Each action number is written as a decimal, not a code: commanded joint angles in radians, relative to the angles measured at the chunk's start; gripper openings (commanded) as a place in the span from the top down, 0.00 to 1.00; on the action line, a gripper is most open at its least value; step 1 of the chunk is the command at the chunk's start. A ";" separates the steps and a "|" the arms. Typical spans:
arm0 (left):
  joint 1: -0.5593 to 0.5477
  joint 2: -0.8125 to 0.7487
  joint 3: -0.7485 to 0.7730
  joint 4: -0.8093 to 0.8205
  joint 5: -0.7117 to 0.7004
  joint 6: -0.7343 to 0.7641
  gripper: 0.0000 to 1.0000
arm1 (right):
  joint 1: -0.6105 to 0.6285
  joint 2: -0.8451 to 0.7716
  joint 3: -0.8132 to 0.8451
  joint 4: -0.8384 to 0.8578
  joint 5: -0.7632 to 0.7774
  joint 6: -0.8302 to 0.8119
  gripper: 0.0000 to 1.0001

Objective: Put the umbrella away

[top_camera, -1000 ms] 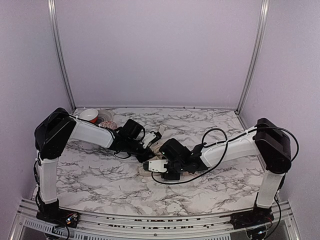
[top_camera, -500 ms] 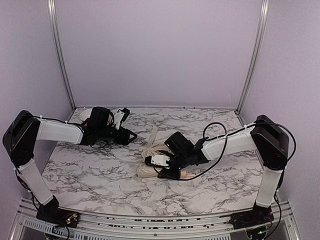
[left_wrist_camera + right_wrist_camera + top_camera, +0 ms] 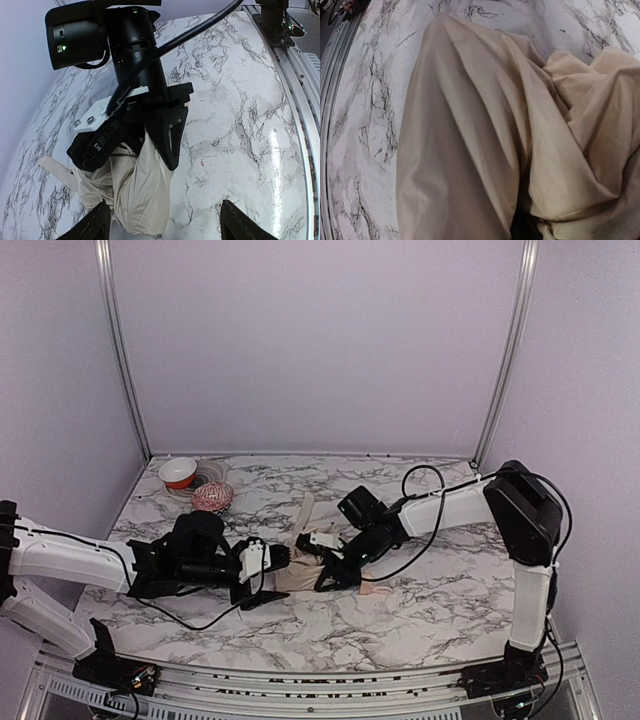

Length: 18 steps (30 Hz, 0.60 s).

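The umbrella (image 3: pixel 297 579) lies folded on the marble table (image 3: pixel 440 610), a cream fabric bundle with a loose strap trailing toward the back. Its tan knob (image 3: pixel 375 589) pokes out to the right. My right gripper (image 3: pixel 330 568) reaches in from the right with its jaws closed around the bunched canopy (image 3: pixel 137 192). In the right wrist view the cream fabric (image 3: pixel 470 140) fills the picture and hides the fingers. My left gripper (image 3: pixel 267 576) is raised over the bundle's left end, open, its fingertips (image 3: pixel 95 225) either side of the fabric end without touching it.
A red-and-white bowl (image 3: pixel 180 472) and a red-and-white ball of twine (image 3: pixel 212 496) sit at the back left corner. Metal frame posts (image 3: pixel 120 350) stand at the back, and a rail (image 3: pixel 300 690) runs along the front edge.
The left gripper let go of the umbrella, opened, swung off to the back left, then came back, raised, over the bundle's left end. The right gripper shifted back and closed in on the fabric.
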<state>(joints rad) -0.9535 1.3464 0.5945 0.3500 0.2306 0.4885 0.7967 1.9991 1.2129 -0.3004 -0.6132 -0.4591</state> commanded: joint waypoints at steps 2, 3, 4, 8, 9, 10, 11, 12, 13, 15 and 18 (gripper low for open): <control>-0.055 0.079 0.019 -0.011 -0.128 0.178 0.21 | -0.007 0.089 0.012 -0.199 -0.210 0.034 0.73; -0.057 0.107 0.036 -0.011 -0.133 0.186 0.21 | -0.008 0.090 0.009 -0.200 -0.230 0.034 0.73; -0.056 0.146 0.051 -0.010 -0.137 0.193 0.21 | -0.008 0.091 0.009 -0.202 -0.246 0.032 0.73; -0.057 0.261 0.125 -0.011 -0.161 0.177 0.21 | -0.008 0.110 0.018 -0.215 -0.296 0.028 0.74; -0.056 0.289 0.133 -0.012 -0.160 0.174 0.21 | -0.008 0.114 0.024 -0.219 -0.311 0.029 0.74; -0.056 0.314 0.148 -0.012 -0.166 0.171 0.21 | -0.008 0.120 0.029 -0.224 -0.324 0.027 0.74; -0.056 0.337 0.169 -0.012 -0.175 0.160 0.23 | -0.008 0.125 0.032 -0.233 -0.337 0.022 0.74; -0.055 0.354 0.180 -0.019 -0.181 0.146 0.25 | -0.008 0.129 0.037 -0.238 -0.348 0.018 0.74; -0.053 0.365 0.191 -0.031 -0.176 0.131 0.29 | -0.008 0.131 0.039 -0.240 -0.354 0.014 0.74; -0.050 0.379 0.212 -0.075 -0.126 0.108 0.44 | -0.008 0.134 0.044 -0.244 -0.361 0.005 0.74; -0.036 0.388 0.240 -0.157 -0.029 0.075 0.66 | -0.013 0.136 0.062 -0.249 -0.358 -0.003 0.72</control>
<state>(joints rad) -1.0073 1.7149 0.7830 0.2966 0.1116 0.6121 0.7704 2.0800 1.2743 -0.4232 -0.9333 -0.4706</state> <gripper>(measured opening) 0.456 0.271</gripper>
